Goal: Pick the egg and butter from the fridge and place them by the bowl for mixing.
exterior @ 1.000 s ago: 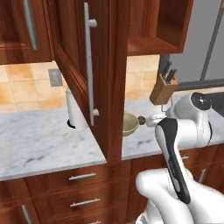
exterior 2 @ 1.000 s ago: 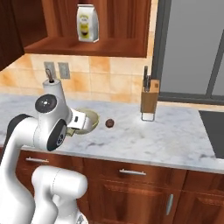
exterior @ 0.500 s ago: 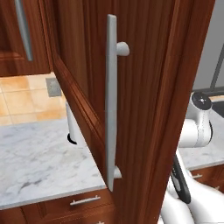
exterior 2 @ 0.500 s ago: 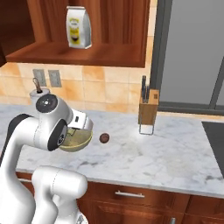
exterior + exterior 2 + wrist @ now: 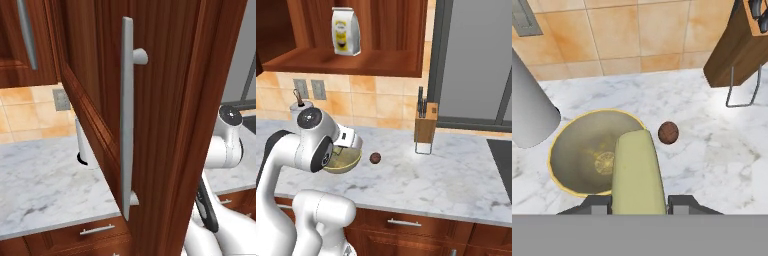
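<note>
In the hand view my gripper [image 5: 639, 205] is shut on the butter [image 5: 637, 170], a pale yellow-green stick rising between the fingertips. It hangs over the near right rim of the tan-olive bowl [image 5: 567, 150] on the marble counter. The egg [image 5: 668, 132], a small reddish-brown ball, lies on the counter just right of the bowl. In the right base view the bowl [image 5: 346, 161] sits partly behind my arm, with the egg [image 5: 375, 158] beside it. A grey window is at the far right.
A wooden knife block [image 5: 425, 122] stands right of the egg. A pale cylinder [image 5: 529, 110] stands left of the bowl. An open brown cupboard door [image 5: 160, 125] with a long grey handle looms close in the left base view. A bag [image 5: 346, 31] sits on the shelf above.
Both base views have shifted and drawn closer to the counter, so the camera moved. The cupboard door looms larger. The egg and bowl stay put, and the butter is still in the grip.
</note>
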